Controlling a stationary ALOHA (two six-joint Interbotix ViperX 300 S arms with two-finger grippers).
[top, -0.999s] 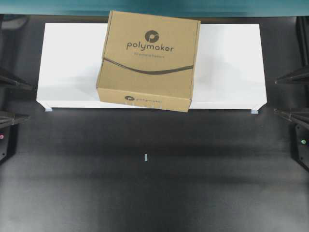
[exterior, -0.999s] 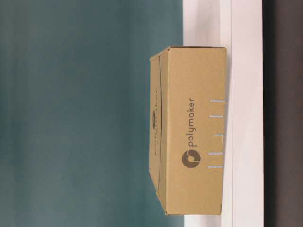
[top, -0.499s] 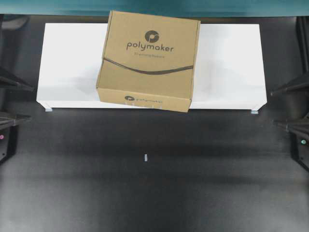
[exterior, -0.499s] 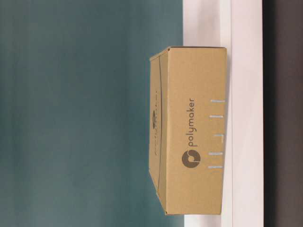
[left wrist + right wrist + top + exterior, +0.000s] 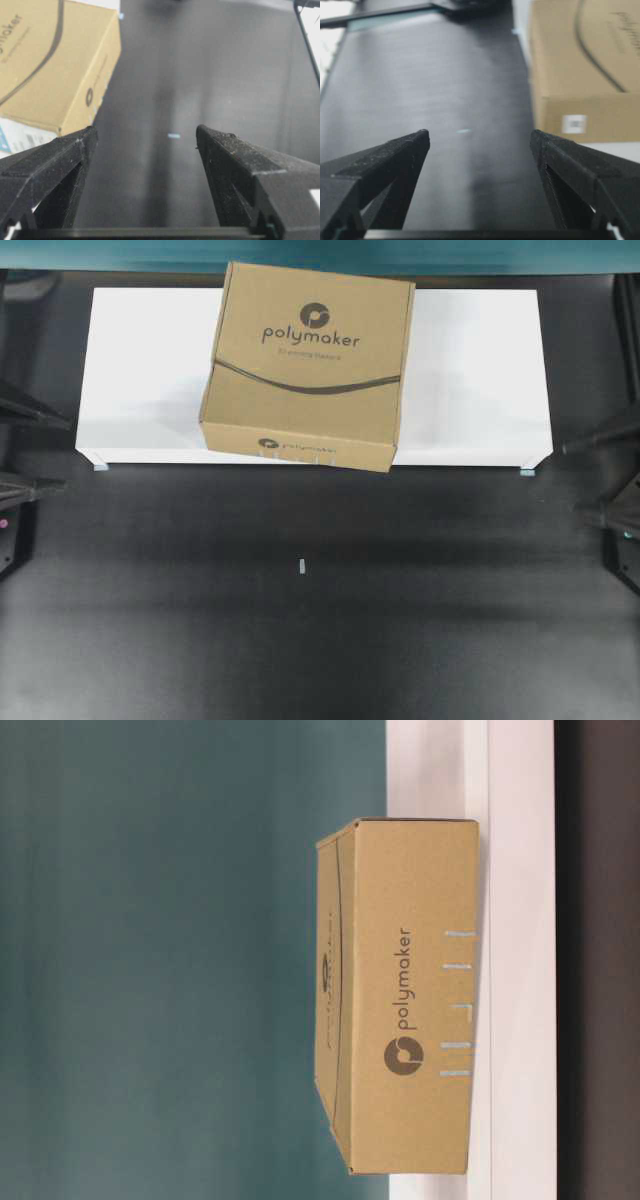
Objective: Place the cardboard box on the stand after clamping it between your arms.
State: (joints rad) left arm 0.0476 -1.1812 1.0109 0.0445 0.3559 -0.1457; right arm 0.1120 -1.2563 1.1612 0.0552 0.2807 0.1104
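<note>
The cardboard box [image 5: 307, 365] lies flat on the white stand [image 5: 470, 370], turned slightly, with its front side reaching over the stand's front edge. In the table-level view the box [image 5: 405, 995] rests on the stand [image 5: 520, 960]. My left gripper [image 5: 50, 452] is open at the far left edge, well apart from the box. My right gripper [image 5: 575, 478] is open at the far right edge, also apart from it. The left wrist view shows the left gripper [image 5: 145, 132] with nothing between its fingers and the box [image 5: 55, 65] at upper left. The right gripper [image 5: 479, 134] is likewise empty, with the box [image 5: 585, 65] at upper right.
The table [image 5: 300, 640] is dark and matte in front of the stand. A small white mark [image 5: 301, 565] sits on it near the middle. A teal wall [image 5: 180, 960] stands behind the stand.
The right gripper has moved toward the table's front, away from the stand's right end. The left gripper and the box have hardly moved.
</note>
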